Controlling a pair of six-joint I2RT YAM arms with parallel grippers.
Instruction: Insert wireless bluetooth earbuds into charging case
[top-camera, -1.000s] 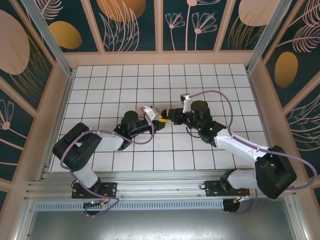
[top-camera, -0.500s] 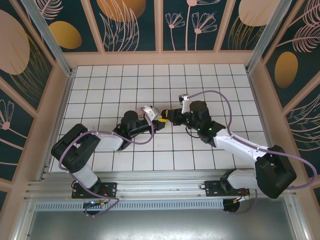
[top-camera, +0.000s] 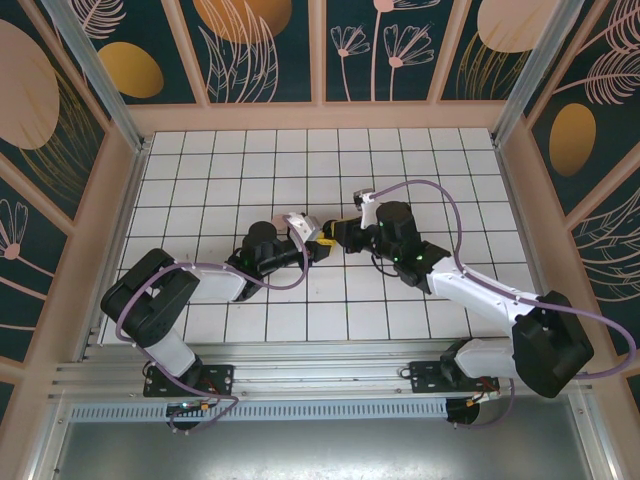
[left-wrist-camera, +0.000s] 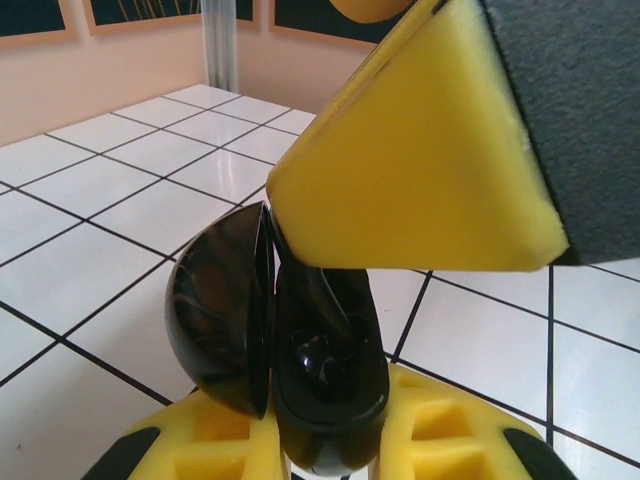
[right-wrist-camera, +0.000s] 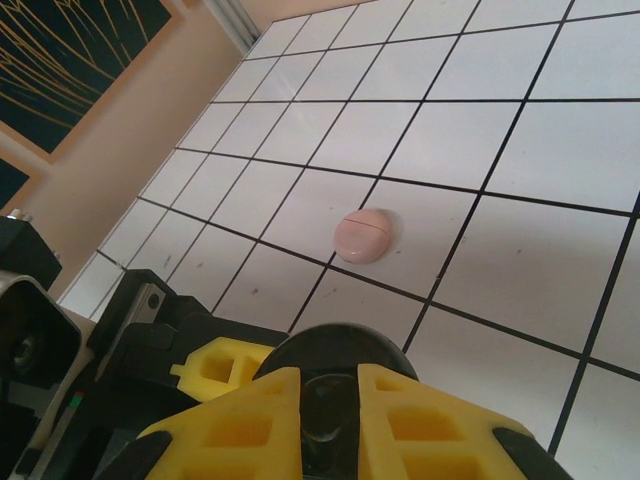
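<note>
white gridded table (top-camera: 250, 160) from the top camera — left gripper (top-camera: 320, 243) and right gripper (top-camera: 336, 229) meet tip to tip mid-table. left wrist: glossy black charging case (left-wrist-camera: 300, 350), hinged open, pinched in the left jaws, a right finger (left-wrist-camera: 420, 170) pressing its top. right wrist: right jaws narrow against the case — round pink disc (right-wrist-camera: 365, 235) lying apart.
</note>
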